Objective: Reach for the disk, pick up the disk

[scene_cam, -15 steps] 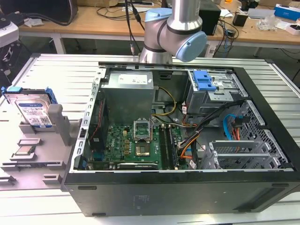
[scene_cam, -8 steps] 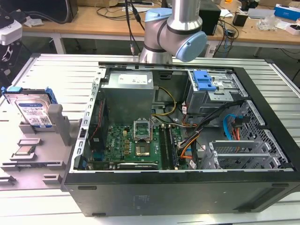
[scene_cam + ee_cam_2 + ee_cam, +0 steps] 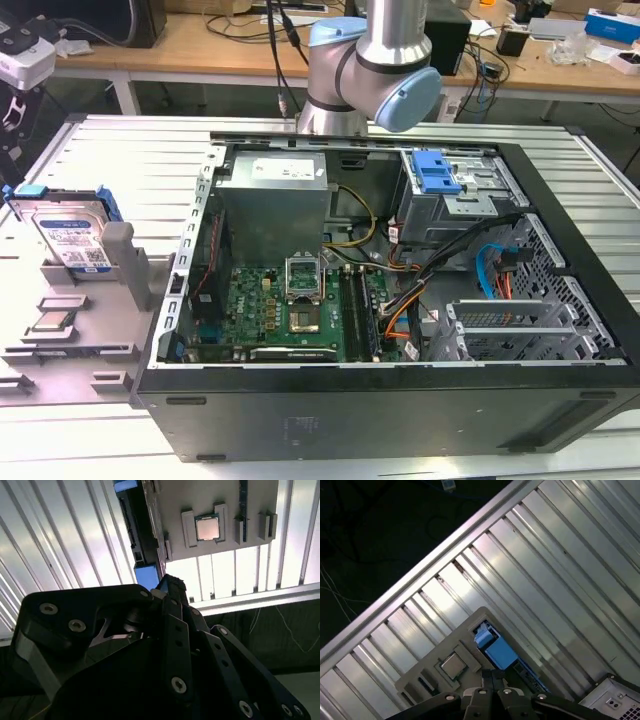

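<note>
Silver flat rectangular disk (image 3: 72, 238) with white-and-blue label, blue bracket round its edges, propped on edge and leaning in gray holder (image 3: 122, 262). Edge-on in second wrist view, blue bracket end just ahead of claw (image 3: 169, 582) tip, square chip (image 3: 207, 528) in same holder a little further off. Claw clenched, empty

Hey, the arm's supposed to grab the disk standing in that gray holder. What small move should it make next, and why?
Probably open the shut hand before lowering it toward the disk. The disk stands on edge in the gray holder, not yet lifted, and in both wrist views its blue bracket lies just beyond the hand's tip.
</note>
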Controlling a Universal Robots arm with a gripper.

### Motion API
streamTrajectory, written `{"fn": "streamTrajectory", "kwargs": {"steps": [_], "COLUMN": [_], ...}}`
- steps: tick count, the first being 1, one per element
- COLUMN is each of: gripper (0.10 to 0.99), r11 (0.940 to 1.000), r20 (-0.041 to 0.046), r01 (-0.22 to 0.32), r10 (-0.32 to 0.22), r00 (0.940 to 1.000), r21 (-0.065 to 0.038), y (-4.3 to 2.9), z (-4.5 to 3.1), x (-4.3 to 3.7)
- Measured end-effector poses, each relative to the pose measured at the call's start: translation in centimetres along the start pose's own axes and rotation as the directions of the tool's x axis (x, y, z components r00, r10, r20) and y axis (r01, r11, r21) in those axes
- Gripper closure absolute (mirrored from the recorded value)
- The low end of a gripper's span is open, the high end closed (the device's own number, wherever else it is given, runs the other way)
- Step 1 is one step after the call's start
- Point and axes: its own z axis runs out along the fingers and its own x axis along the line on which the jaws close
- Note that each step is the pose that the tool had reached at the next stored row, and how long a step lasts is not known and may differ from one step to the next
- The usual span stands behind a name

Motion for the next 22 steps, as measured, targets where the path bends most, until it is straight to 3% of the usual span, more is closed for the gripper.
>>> {"fn": "streamTrajectory", "kwargs": {"steps": [6,12,22], "gripper": [0.98,0.98,0.98], "r11": [0.9968,0.9889,0.9655], "r20": [-0.003,-0.0057,-0.01], "r01": [0.08,0.149,0.26], "r10": [-0.08,-0.149,-0.26], "r00": [0.9968,0.9889,0.9655], "r21": [0.0,0.0,-0.001], "y": [0.0,0.0,0.0], "z": [0.0,0.0,0.0], "x": [0.0,0.0,0.0]}}
